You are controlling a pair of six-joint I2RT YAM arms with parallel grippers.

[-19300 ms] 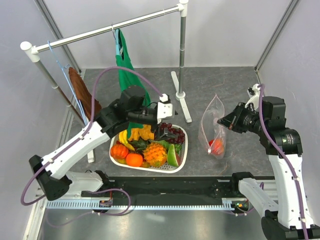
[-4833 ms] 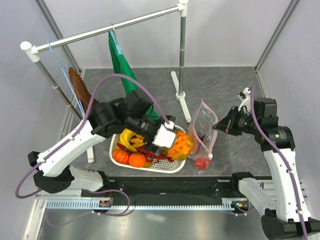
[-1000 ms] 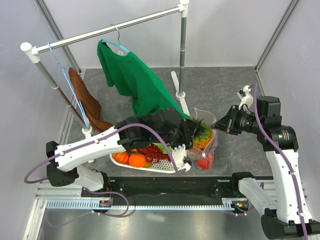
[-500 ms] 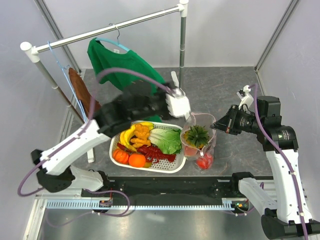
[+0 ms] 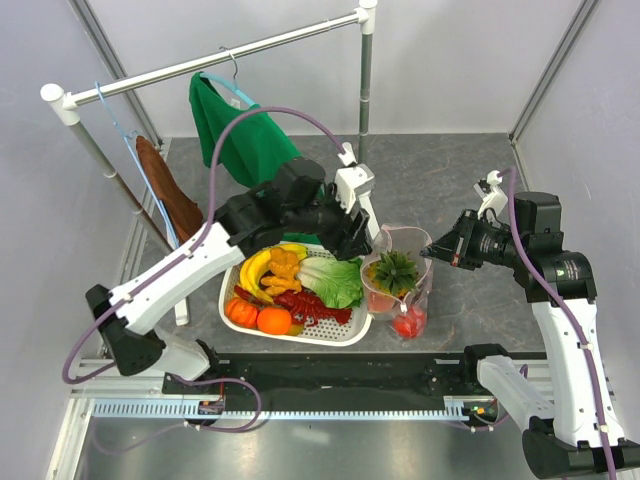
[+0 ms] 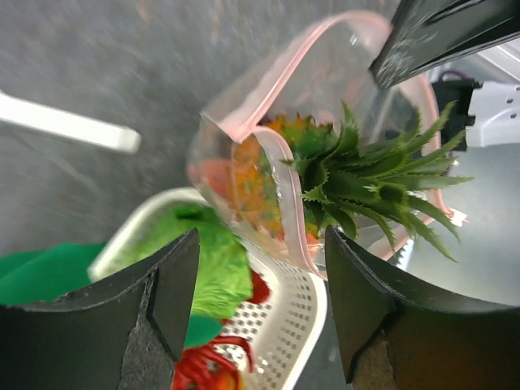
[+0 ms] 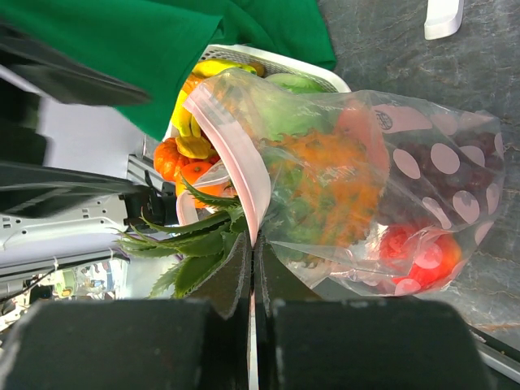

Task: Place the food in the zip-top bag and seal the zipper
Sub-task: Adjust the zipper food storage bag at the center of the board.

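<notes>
Filling the bag is the step in hand: the crinkly transparent zip-top bag (image 5: 412, 300) stands open-mouthed just beside the right end of the white perforated plastic basket (image 5: 290, 338). A glossy orange toy pineapple (image 5: 395, 268) with a spiky green crown sits inside it, its leaves poking out past the mouth. Lower in the bag, dark purple grapes (image 7: 431, 191) and a red piece (image 7: 406, 244) show through the plastic. The right gripper (image 7: 252, 268), on the side of the bag away from the basket, has its fingers pressed together on the pale pink zipper strip (image 7: 236, 166) and holds the mouth up and open. The left gripper (image 6: 260, 268) hovers above the basket's far right corner, close to the bag's mouth, its jaws apart with nothing between them. Yellow bananas (image 5: 258, 268), a leafy green lettuce (image 5: 330, 280), a small orange pumpkin (image 5: 238, 308) and tangled red pieces (image 5: 305, 305) lie in the basket, so the task looks well short of half done. Next, I judge, the left gripper should close on the bag's rim. The crown fills much of the opening, though, so the pineapple may need pushing deeper before more goes in or the zipper strip can be pressed shut.
</notes>
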